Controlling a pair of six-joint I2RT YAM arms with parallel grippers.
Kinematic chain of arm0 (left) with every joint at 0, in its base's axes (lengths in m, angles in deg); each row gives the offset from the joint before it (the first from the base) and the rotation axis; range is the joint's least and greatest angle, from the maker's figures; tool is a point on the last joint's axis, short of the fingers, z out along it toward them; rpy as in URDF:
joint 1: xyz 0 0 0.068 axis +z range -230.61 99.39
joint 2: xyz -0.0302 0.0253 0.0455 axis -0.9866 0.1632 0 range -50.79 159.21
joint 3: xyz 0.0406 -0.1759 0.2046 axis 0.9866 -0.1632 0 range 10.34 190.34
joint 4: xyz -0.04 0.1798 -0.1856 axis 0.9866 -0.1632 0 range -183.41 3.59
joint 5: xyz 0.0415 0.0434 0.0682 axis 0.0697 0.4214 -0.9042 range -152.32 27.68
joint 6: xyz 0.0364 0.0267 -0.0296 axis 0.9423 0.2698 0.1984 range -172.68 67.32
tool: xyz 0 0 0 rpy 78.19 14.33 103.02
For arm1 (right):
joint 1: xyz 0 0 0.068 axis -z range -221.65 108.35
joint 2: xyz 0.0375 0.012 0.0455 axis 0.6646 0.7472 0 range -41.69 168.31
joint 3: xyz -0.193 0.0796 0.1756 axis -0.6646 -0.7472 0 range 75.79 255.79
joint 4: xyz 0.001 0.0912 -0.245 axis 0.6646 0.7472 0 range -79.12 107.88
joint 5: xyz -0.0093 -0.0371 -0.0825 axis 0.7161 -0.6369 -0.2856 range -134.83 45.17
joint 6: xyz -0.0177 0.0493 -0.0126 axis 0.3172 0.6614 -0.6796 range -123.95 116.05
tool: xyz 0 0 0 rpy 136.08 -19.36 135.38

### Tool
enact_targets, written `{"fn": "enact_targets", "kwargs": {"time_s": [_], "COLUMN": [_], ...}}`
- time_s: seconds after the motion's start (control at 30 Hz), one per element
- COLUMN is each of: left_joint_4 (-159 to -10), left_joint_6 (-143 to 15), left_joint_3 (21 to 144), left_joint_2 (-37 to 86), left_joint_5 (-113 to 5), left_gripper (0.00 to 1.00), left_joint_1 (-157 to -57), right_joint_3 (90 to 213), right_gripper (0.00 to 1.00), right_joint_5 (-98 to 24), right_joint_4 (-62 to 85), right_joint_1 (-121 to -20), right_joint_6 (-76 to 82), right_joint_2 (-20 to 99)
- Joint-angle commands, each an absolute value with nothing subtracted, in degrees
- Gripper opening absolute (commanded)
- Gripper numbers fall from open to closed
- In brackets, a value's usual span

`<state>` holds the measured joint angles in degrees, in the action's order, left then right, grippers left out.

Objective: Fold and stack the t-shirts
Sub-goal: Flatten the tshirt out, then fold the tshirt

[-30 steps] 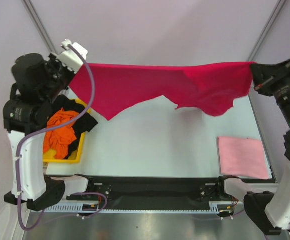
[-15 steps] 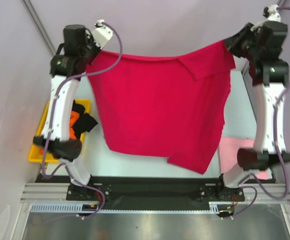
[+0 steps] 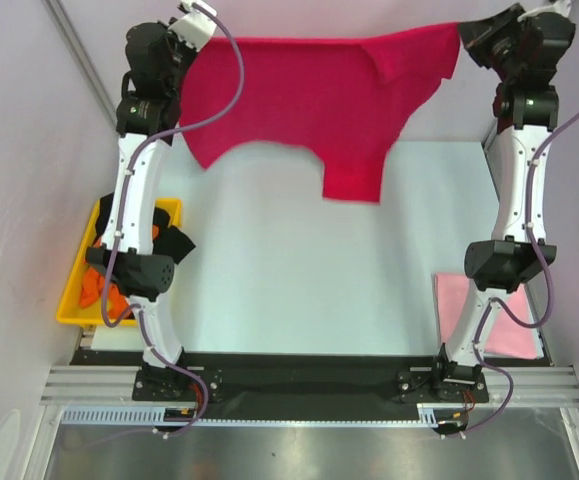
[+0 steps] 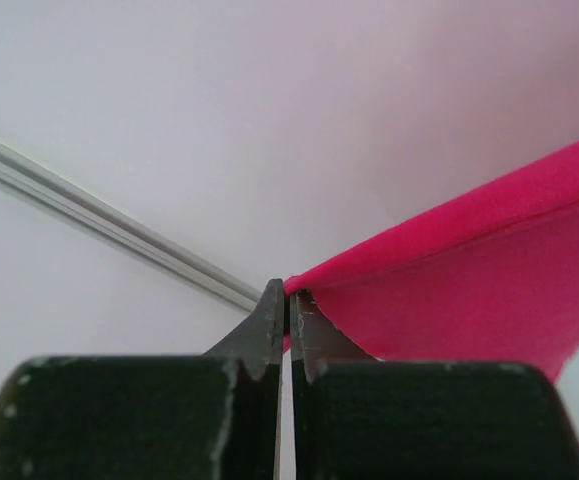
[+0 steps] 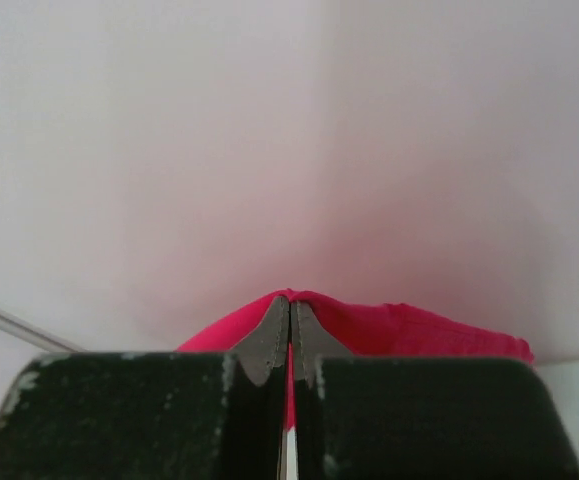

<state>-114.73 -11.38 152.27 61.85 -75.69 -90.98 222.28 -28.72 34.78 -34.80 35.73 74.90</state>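
Note:
The crimson red t-shirt [image 3: 309, 95] hangs stretched high over the far end of the table, its lower hem swinging free. My left gripper [image 3: 191, 42] is shut on its left top corner and my right gripper [image 3: 461, 38] on its right top corner. The left wrist view shows the closed left gripper [image 4: 289, 296] pinching the red cloth [image 4: 469, 290]. In the right wrist view the right gripper [image 5: 291, 300] pinches the red cloth [image 5: 409, 325] in the same way. The orange t-shirt [image 3: 92, 288] and the black t-shirt [image 3: 175, 243] lie crumpled at the left. The folded pale pink t-shirt [image 3: 455, 310] lies near right, partly behind the right arm.
A yellow plastic tray [image 3: 69, 316] at the left edge holds the orange and black shirts. Both arms rise tall from their bases and reach towards the back wall. Metal frame rails run along the back corners.
Both arms have swung towards the back, carrying the red shirt. It hung lower and spread over the table half a second ago; now it hangs high at the far end.

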Motion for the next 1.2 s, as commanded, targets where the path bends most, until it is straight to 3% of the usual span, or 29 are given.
{"fn": "enact_targets", "kwargs": {"time_s": [0.0, 0.17, 0.4, 0.73, 1.0, 1.17], "left_joint_4": [-108.6, -106.0, -108.2, -118.0, -126.0, -123.9], "left_joint_6": [-8.5, -6.8, -4.6, -2.1, -4.3, -4.6], "left_joint_3": [153.9, 137.1, 110.5, 71.7, 57.4, 58.1], "left_joint_2": [57.6, 52.1, 42.2, 26.2, 22.3, 23.6], "left_joint_5": [-78.2, -75.5, -71.1, -65.1, -60.9, -62.1], "left_gripper": [0.01, 0.00, 0.00, 0.00, 0.00, 0.00], "left_joint_1": [-89.8, -89.8, -90.0, -92.6, -94.1, -93.8], "right_joint_3": [225.6, 212.0, 166.1, 124.4, 110.6, 111.4], "right_gripper": [0.00, 0.00, 0.00, 0.00, 0.00, 0.00], "right_joint_5": [-29.9, -29.5, -30.8, -36.1, -34.0, -32.4], "right_joint_4": [26.2, 30.5, 32.3, 45.6, 48.4, 40.3], "right_joint_1": [-31.4, -30.0, -29.9, -29.3, -29.3, -30.0], "right_joint_6": [38.2, 33.0, 27.3, 30.3, 36.8, 35.7], "right_joint_2": [69.1, 60.9, 40.5, 15.3, 6.7, 12.2]}}
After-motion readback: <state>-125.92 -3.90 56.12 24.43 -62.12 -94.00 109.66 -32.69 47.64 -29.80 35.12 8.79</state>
